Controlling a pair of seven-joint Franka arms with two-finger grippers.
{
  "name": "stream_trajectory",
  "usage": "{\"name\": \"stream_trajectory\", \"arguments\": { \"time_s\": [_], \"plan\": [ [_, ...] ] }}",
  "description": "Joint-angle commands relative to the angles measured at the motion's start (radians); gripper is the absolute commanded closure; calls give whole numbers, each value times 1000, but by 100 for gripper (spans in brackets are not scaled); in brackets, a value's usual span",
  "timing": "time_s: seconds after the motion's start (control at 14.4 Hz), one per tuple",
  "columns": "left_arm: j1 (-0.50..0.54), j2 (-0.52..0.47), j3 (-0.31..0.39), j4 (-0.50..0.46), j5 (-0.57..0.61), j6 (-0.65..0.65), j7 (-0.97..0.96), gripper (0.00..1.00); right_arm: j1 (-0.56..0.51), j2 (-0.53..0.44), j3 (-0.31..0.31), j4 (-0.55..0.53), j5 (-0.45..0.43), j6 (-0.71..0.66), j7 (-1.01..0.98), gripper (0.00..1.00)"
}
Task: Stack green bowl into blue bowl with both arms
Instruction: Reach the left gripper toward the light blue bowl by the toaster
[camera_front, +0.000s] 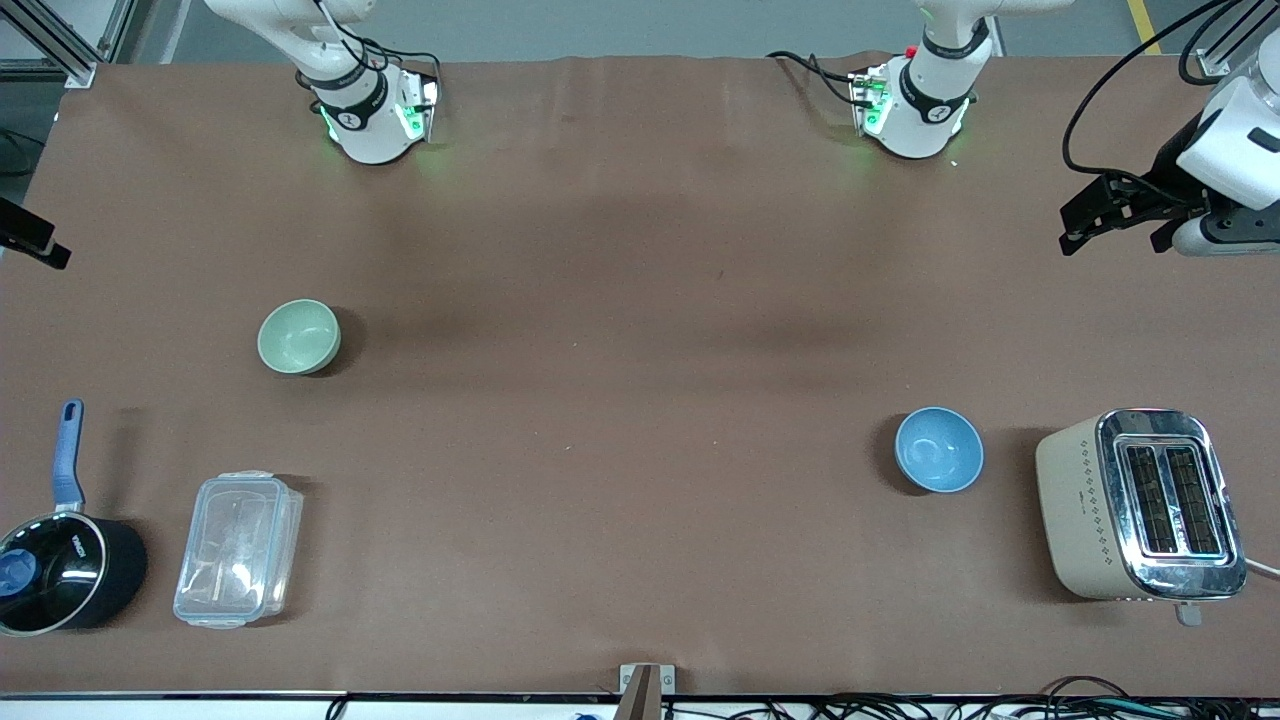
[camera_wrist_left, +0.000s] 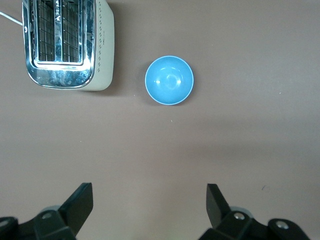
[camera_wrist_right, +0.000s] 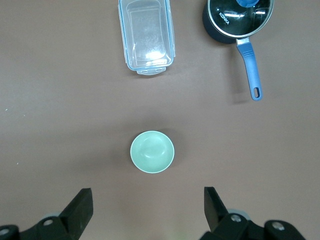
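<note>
Brown-covered table (camera_front: 640, 300), seemingly grey floor

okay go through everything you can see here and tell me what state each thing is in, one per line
green bowl: upright, empty, on the table
blue bowl: upright, empty, beside the toaster
toaster: slots up, no bread visible
saucepan: glass lid on
clear container: lid on
left gripper: open
right gripper: open

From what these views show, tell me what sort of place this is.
Probably a robotics lab set up as a mock kitchen: two arm bases bolted along a brown-covered table, kitchenware such as a toaster and saucepan laid out, and loose cables at the table's edge.
</note>
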Motion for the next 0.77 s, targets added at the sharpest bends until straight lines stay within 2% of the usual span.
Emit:
{"name": "stream_trajectory", "arguments": {
  "time_s": [0.0, 0.21, 0.42, 0.56, 0.7],
  "plan": [
    [9, 1, -2, 22, -3, -23, 15, 0, -11, -18, 7, -19, 6, 3, 13, 2],
    [9, 36, -2, 63, -1, -41, 10, 0, -8, -18, 7, -17, 6, 4, 12, 2],
    [9, 138, -2, 117, 2, -44, 15, 0, -10, -18, 9, -17, 7, 4, 6, 1],
    [6, 201, -4, 122, 2, -9, 14, 0, -10, -18, 9, -20, 7, 1, 7, 0],
    [6, 243, -2, 99, 17, 93, 15, 0, -13, -15, 9, -22, 9, 12, 9, 0]
  ]
}}
